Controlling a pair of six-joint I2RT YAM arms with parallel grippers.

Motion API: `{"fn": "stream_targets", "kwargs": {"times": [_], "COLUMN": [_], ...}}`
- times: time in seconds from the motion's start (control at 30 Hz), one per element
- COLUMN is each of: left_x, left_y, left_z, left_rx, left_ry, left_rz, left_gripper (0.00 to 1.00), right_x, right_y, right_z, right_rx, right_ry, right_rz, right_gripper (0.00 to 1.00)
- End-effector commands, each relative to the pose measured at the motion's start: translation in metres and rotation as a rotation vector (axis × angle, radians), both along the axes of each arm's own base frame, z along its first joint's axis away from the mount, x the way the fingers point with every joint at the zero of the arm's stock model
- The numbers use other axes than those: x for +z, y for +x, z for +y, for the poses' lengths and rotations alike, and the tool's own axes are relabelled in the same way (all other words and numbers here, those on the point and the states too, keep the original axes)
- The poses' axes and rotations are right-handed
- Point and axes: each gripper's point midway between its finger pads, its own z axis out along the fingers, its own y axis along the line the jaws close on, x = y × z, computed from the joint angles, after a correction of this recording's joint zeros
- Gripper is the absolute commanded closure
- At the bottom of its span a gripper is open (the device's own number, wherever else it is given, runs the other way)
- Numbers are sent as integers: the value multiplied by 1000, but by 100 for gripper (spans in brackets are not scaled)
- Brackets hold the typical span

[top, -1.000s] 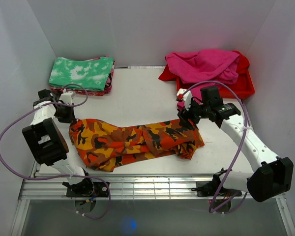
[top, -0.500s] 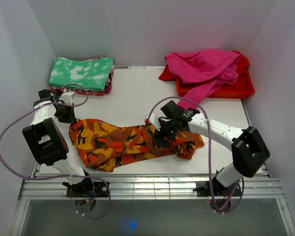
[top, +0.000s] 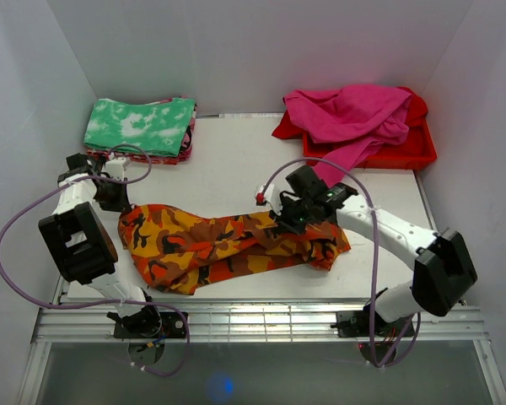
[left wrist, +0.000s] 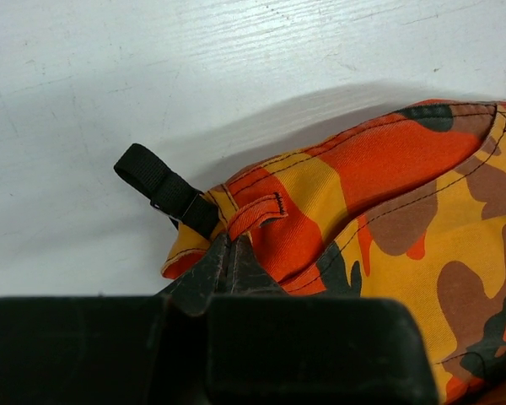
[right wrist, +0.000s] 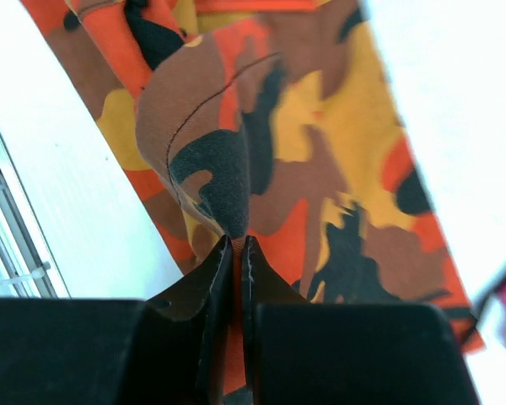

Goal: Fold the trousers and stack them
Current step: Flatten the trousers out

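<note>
The trousers (top: 228, 245) lie strung out along the near half of the table (top: 236, 164). The waist end is by the left edge and the legs are bunched toward the right-middle, much as they lay a second ago.

What has changed is the right gripper (top: 288, 221). It has left the far right end of the cloth, come in over the legs, opened, and snapped together on a raised ridge of fabric; the wrist view shows the ridge pinched between its jaws. The left gripper (left wrist: 228, 253) stays clamped on the waistband corner. With waist and legs both held, a fold looks ready to begin.

Bare table lies behind the trousers, while the near edge runs just beside them. The green-and-white folded cloth (top: 139, 125) fills the far left corner. The red tray (top: 409, 153) with a magenta garment (top: 346, 114) fills the far right.
</note>
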Motion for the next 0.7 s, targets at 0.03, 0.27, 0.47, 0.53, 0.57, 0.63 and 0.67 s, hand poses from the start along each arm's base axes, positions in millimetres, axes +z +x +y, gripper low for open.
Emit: {"fn": "stream_targets", "kwargs": {"times": [0.03, 0.27, 0.47, 0.53, 0.57, 0.63, 0.67], "left_x": [14, 17, 14, 14, 15, 15, 15], "left_y": [-2, 1, 3, 4, 4, 5, 5], "left_z": [-1, 2, 8, 8, 8, 9, 10], "left_rx": [-18, -8, -1, -4, -4, -8, -10], "left_ry": [36, 45, 66, 65, 64, 71, 78], "left_rz": [-39, -43, -29, -32, -34, -37, -39], "left_gripper": [100, 100, 100, 100, 100, 100, 100], "right_x": [64, 89, 84, 78, 75, 70, 69], "right_y": [25, 47, 50, 45, 43, 40, 40], "right_z": [-23, -91, -131, -135, -136, -138, -139], "right_rx": [-128, -317, -419, -428, -426, -435, -444], "right_ry": [177, 260, 312, 311, 309, 309, 311], "right_rz": [-83, -106, -14, 26, 36, 57, 62], "right_gripper": [92, 92, 91, 91, 92, 91, 91]}}
